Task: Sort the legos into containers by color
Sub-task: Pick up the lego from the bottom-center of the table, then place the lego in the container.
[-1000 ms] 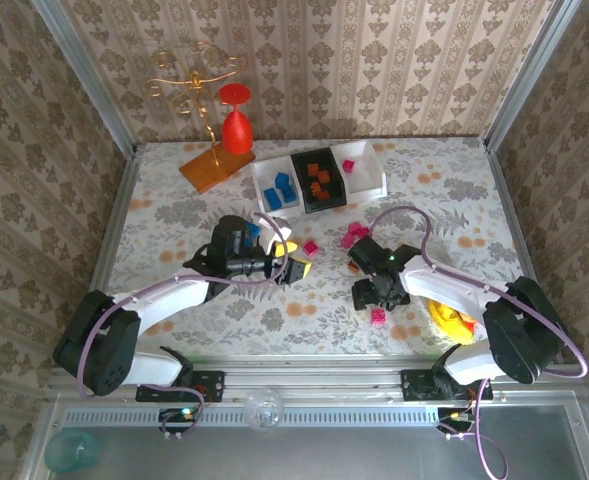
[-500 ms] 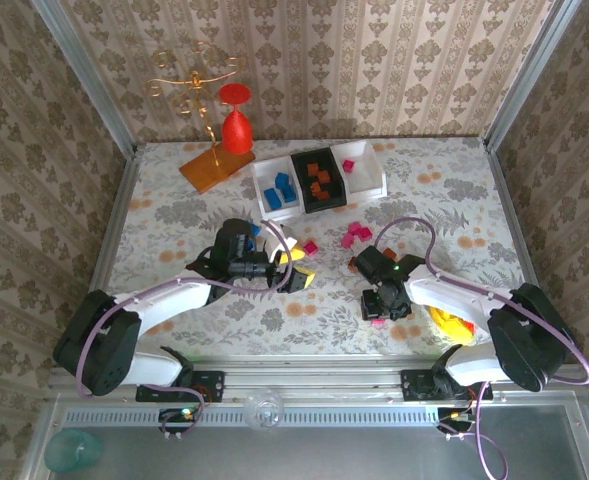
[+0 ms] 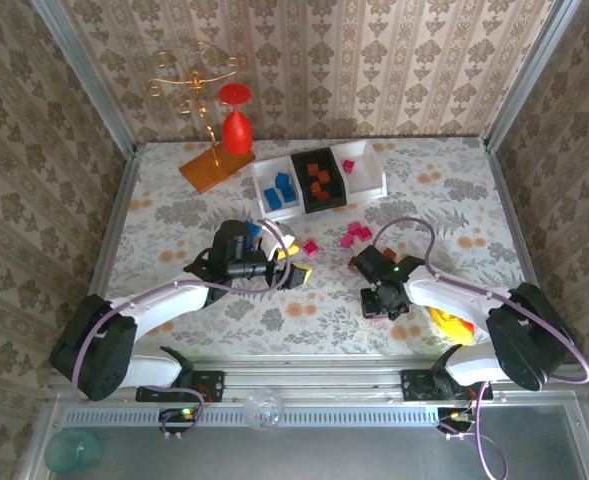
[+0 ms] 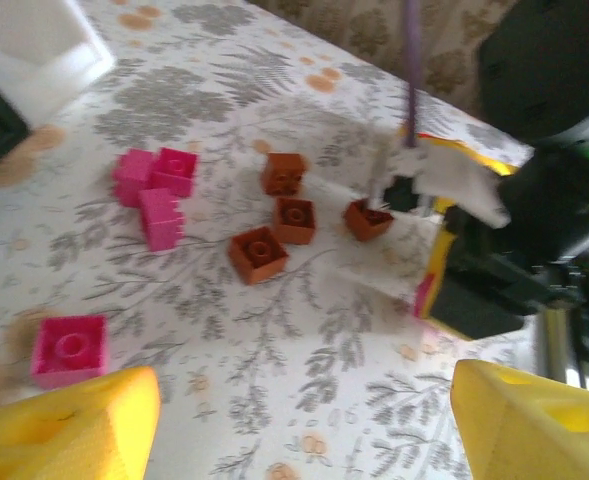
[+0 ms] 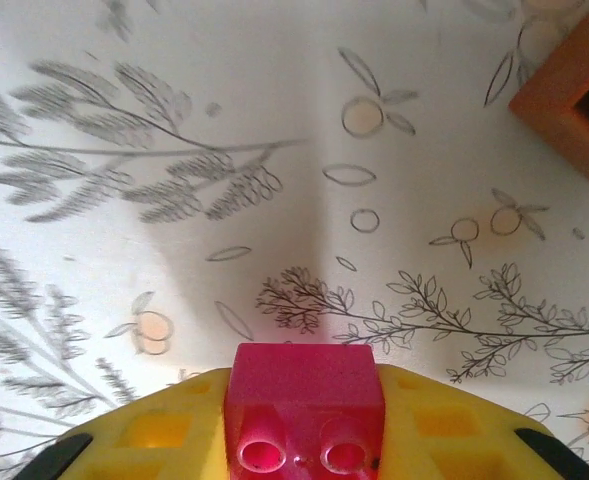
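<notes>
**Figure: sorting table, seen from the top, left wrist and right wrist cameras.** The right gripper (image 5: 304, 428) is shown closed on a pink brick (image 5: 304, 385). The brick is clamped between the yellow fingers (image 5: 144, 432) with its studs turned toward the camera. Whether it rests on the floral table (image 5: 274, 150) or is raised from it cannot be told. The left gripper (image 4: 294, 430) is held open above the middle of the table, with nothing between its fingers. A single loose pink brick (image 4: 69, 348) lies just beside its left finger. Farther ahead, a cluster of pink bricks (image 4: 154, 185) and four orange-brown bricks (image 4: 257, 253) are scattered on the cloth, near the right arm. Three containers are set side by side at the far edge. Blue bricks (image 3: 281, 186) are held in the left white bin (image 3: 261, 172), orange-brown ones in the black bin (image 3: 299, 165), and one pink brick in the right white bin (image 3: 372, 180).
</notes>
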Controlling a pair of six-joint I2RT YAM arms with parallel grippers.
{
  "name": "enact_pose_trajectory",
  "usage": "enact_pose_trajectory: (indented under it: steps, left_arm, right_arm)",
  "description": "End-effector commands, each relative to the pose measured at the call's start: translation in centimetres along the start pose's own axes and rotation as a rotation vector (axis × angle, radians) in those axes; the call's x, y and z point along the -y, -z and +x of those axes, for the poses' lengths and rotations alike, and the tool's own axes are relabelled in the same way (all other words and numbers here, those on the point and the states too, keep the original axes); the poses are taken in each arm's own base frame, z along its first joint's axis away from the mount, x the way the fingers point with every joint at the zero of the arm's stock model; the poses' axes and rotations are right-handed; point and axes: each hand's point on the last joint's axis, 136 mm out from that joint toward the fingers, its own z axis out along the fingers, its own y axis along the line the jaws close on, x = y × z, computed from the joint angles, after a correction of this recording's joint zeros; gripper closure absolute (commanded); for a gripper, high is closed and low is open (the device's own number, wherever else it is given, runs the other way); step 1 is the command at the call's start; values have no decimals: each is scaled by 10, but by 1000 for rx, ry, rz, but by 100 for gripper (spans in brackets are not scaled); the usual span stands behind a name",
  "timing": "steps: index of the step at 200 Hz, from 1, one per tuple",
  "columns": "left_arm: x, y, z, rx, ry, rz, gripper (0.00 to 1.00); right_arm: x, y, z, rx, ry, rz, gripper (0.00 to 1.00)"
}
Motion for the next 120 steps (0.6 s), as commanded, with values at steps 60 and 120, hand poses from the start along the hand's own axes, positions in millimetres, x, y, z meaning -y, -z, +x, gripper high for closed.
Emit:
enact_pose_trajectory:
  steps: [60, 120]
  left_arm:
    - [-94, 44, 13, 20, 171, -514, 17]
    - [-110, 67, 14, 54, 224, -611, 17]
  right_arm:
    - [-19, 100, -166, 525, -109, -187, 70]
    - [25, 82, -314, 691, -288, -112, 69]
